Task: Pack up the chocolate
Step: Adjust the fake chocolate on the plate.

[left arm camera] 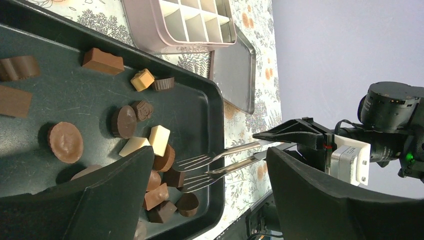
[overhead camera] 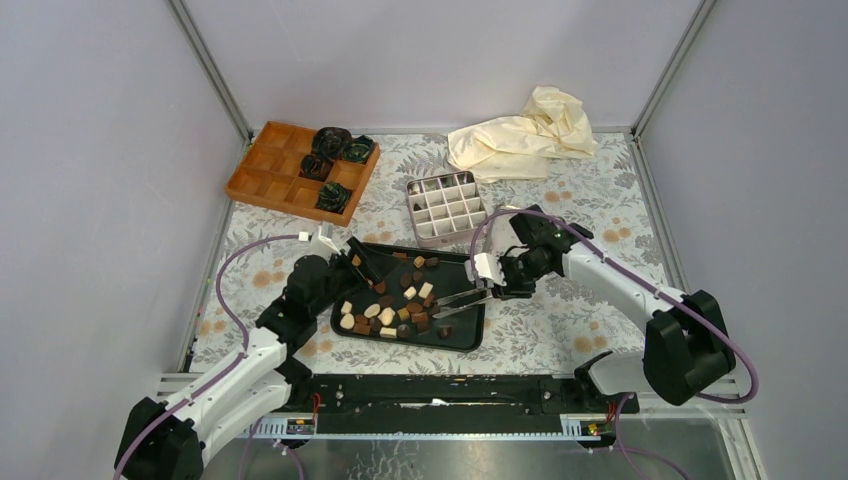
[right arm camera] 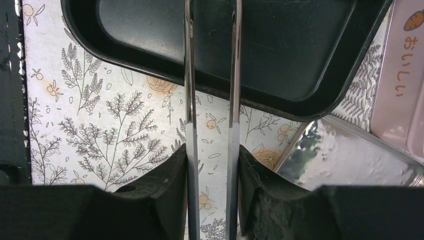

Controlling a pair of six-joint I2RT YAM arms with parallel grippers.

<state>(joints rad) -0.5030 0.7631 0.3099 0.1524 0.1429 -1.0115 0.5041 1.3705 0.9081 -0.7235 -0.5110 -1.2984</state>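
Observation:
Several small chocolate pieces, dark brown, light brown and cream-white, lie on a black tray. They also show in the left wrist view. My right gripper is shut on metal tongs; in its wrist view the two tong arms run between the fingers. The forked tong tips are slightly apart and hold nothing, beside dark pieces at the tray's right end. My left gripper is open and empty over the tray's left part.
A divided tin with bare cells stands behind the tray, its lid beside it. A wooden compartment box holding black-green paper cups is at the back left. A cream cloth lies at the back right.

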